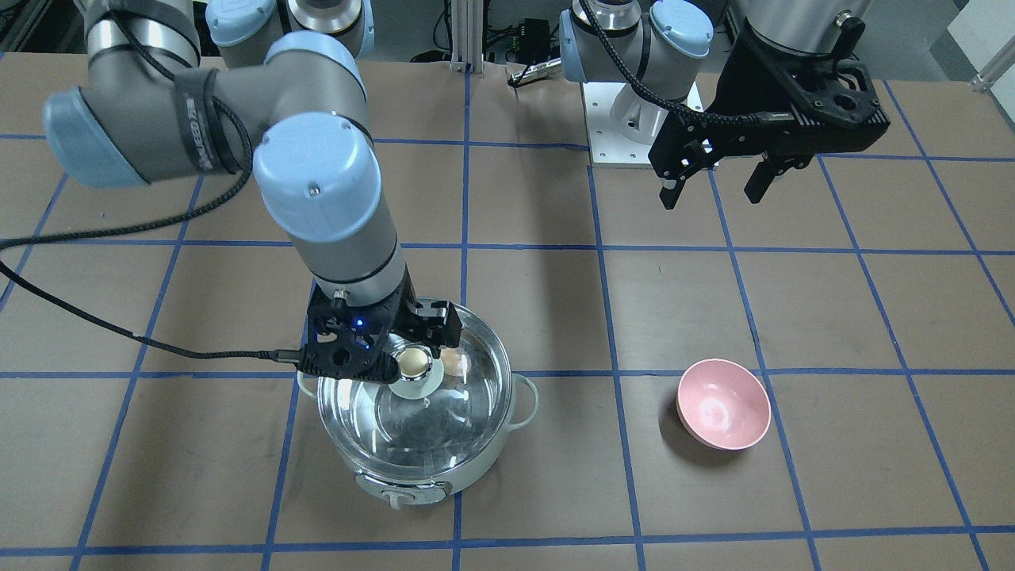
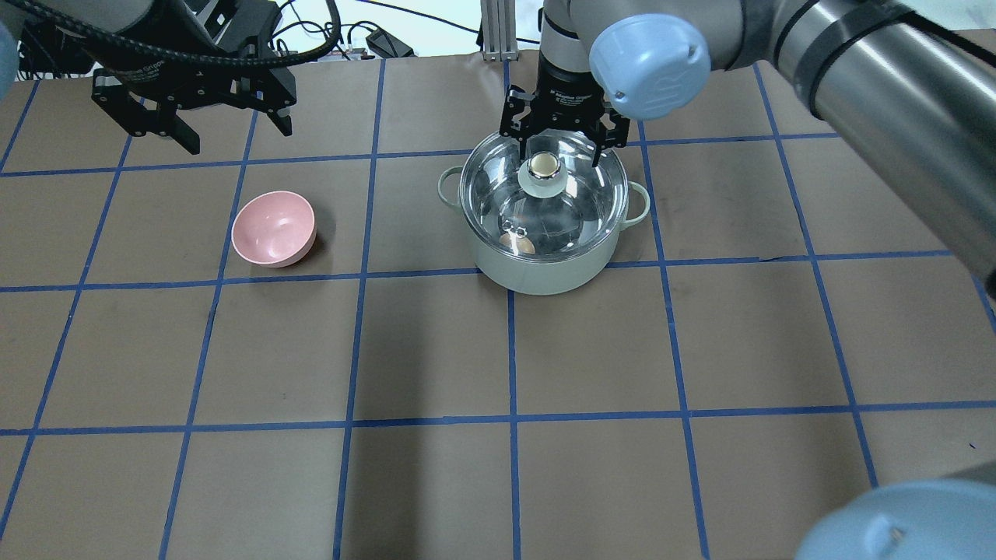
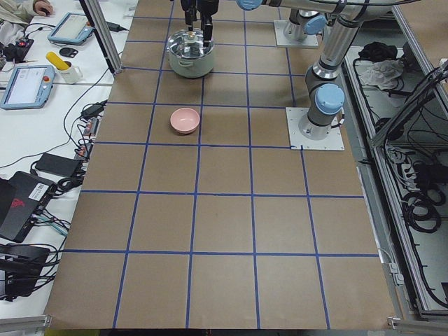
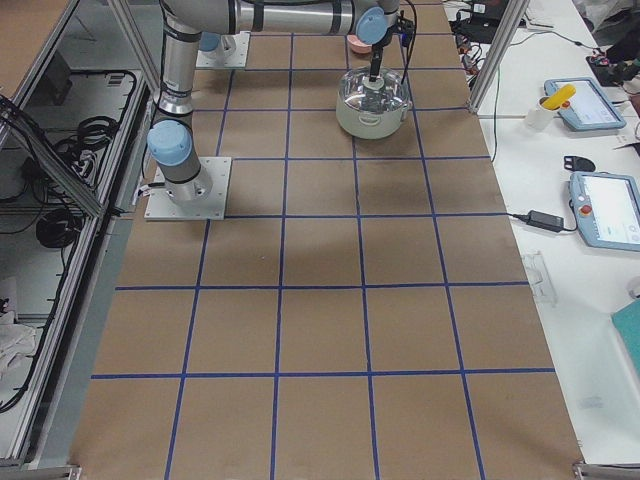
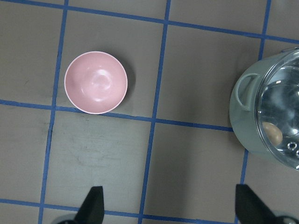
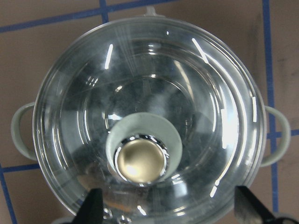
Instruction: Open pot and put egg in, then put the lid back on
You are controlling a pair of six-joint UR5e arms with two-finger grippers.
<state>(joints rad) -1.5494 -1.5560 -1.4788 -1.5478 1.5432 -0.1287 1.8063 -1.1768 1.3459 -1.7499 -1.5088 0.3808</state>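
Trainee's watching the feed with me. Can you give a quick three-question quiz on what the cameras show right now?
1. True or false: the egg lies in the pink bowl.
2. The right tool is: A) shut on the knob of the lid; B) open, not gripping that knob; C) holding the egg.
3. Fill in: the lid sits on the ____.

Key: 1 false, the egg is inside the pot. 2 B. 3 pot.

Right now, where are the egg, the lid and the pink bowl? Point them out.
egg [image 5: 272,134]: left wrist view, middle of its shell, seen through the glass.
lid [image 6: 141,161]: right wrist view, top of its knob.
pink bowl [image 2: 274,228]: overhead view, inside bottom.
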